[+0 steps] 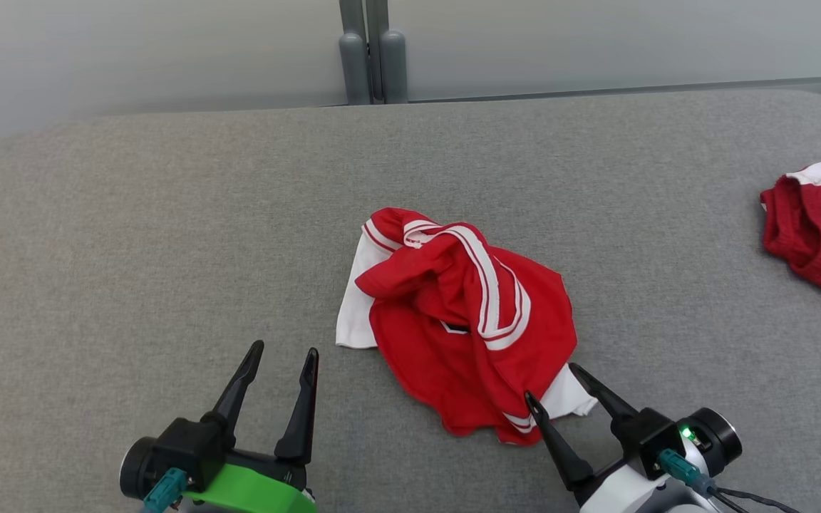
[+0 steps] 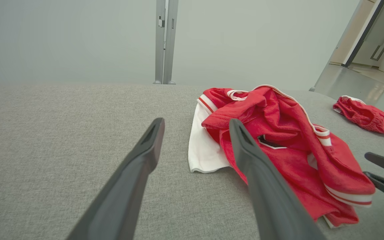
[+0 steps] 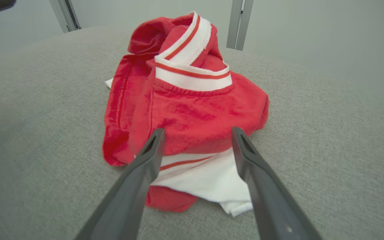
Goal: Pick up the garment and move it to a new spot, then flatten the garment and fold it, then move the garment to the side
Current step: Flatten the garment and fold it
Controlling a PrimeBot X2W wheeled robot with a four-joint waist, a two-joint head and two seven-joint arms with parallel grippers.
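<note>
On grey fabric tabletop (image 1: 168, 214), crumpled red-and-white jersey garment (image 1: 453, 313) lies unheld. Left gripper (image 1: 286, 347), right gripper (image 1: 549, 380): both spread, empty. Pickup apparently pending; next, right should close on near hem.

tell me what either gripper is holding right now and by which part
Nothing is held: left gripper and right gripper stand open, and the garment lies loose.

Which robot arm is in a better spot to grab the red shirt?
Probably the right. The right pincer is open, its fingers either side of the near white corner of the red shirt. The left pincer is open too, but over bare grey surface, apart from it.
</note>
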